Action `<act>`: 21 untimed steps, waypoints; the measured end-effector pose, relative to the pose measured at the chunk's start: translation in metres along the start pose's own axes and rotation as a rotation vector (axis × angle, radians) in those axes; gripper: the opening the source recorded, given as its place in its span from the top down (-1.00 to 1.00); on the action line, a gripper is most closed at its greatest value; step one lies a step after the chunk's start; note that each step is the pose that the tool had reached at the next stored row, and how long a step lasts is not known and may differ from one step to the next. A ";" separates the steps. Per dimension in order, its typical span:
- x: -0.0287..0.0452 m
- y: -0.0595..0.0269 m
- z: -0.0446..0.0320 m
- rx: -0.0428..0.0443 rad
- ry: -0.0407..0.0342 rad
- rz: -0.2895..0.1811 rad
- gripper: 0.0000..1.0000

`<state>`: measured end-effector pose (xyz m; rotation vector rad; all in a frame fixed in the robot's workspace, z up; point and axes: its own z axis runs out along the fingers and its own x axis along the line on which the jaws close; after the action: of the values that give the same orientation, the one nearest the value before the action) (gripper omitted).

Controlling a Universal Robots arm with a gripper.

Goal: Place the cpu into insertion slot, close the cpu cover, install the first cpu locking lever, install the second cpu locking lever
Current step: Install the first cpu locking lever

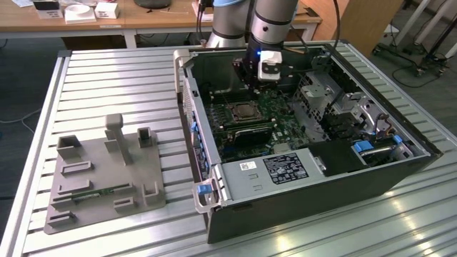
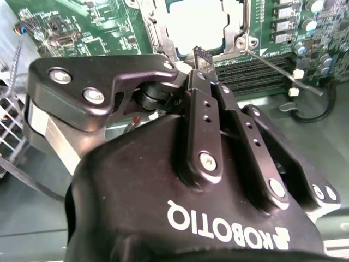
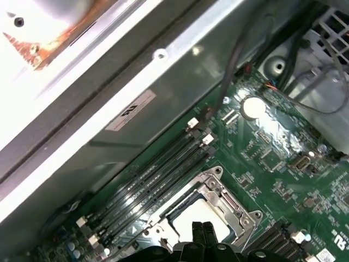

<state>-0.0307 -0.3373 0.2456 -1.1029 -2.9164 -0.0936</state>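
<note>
Slatted table (image 1: 107, 69), open case (image 1: 286, 206) (cpu (image 1: 245, 111) in insertion slot (image 1: 231, 112)), hand (image 2: 203, 55) above

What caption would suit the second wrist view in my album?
Closed gripper hovers by the cpu lying in its insertion slot on a green motherboard.

The gripper (image 2: 203, 54) hides one edge of the insertion slot (image 2: 155, 27); glare whites out its centre in both wrist views.
</note>
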 end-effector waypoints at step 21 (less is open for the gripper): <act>-0.0001 0.0000 0.0022 0.0125 0.0186 -0.356 0.80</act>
<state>-0.0306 -0.3373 0.2434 -0.5653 -3.0555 -0.0900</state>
